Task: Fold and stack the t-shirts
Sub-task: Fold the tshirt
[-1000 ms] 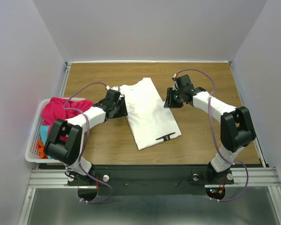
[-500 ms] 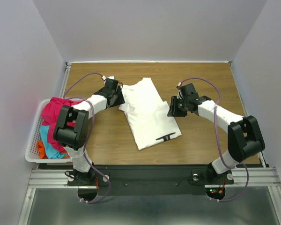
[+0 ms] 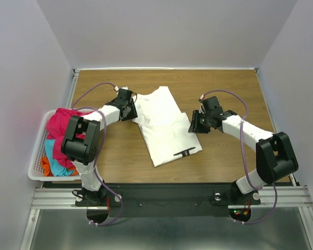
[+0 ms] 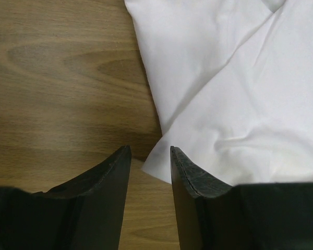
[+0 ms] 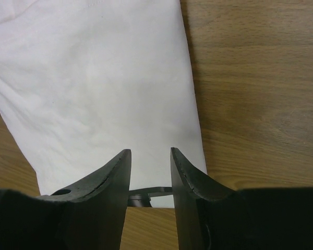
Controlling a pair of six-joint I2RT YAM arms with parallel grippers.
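Observation:
A large white t-shirt (image 3: 164,125), folded into a long strip, lies slanted at the middle of the wooden table (image 3: 224,161), with a small black mark (image 3: 184,152) near its front end. My left gripper (image 3: 132,110) is at the shirt's left edge, open. In the left wrist view a corner of the white t-shirt (image 4: 240,78) lies just ahead of the left gripper (image 4: 150,151). My right gripper (image 3: 193,125) hangs open over the right edge. In its own view the right gripper (image 5: 150,152) is above the white t-shirt (image 5: 94,78), with the black mark (image 5: 146,191) showing between the fingers.
A white lattice basket (image 3: 35,159) hangs off the table's left edge. It holds a magenta-pink shirt (image 3: 62,122), a cyan one (image 3: 55,153) and an orange one (image 3: 44,165). Grey walls close in the table at the back and both sides.
My left gripper has swung away from me to the shirt's upper left edge, and its jaws have narrowed. The right gripper has slid nearer along the shirt's right edge.

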